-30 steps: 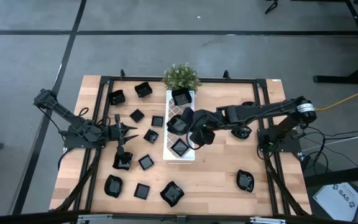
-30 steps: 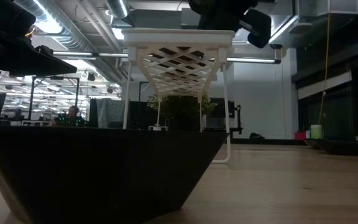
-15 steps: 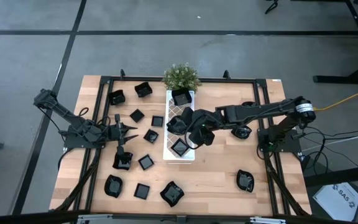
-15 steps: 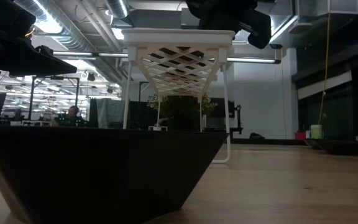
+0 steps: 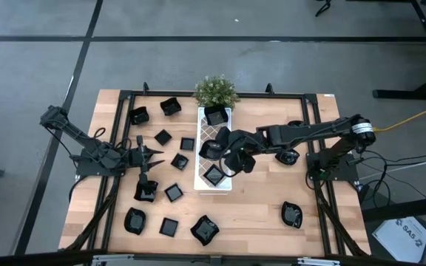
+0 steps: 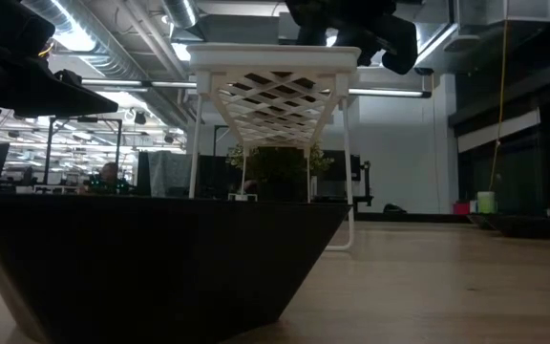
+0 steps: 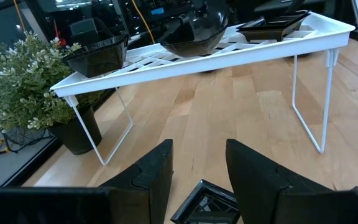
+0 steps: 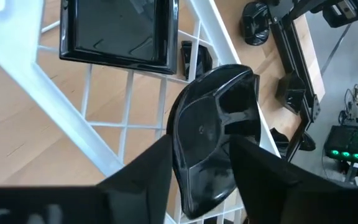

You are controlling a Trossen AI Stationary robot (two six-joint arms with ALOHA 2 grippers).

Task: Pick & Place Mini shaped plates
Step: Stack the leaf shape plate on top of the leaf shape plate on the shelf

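The right claw (image 5: 224, 148), fingers spread, hovers over a glossy black rounded mini plate (image 8: 213, 134) resting on the white lattice tray (image 5: 214, 185), apparently releasing it; the spread left claw (image 5: 145, 155) waits left.

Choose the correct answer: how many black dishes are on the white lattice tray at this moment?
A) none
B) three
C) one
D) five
B: the high view shows three black dishes on the white lattice tray: one by the plant, one in the middle under the right gripper, and one at the near end.
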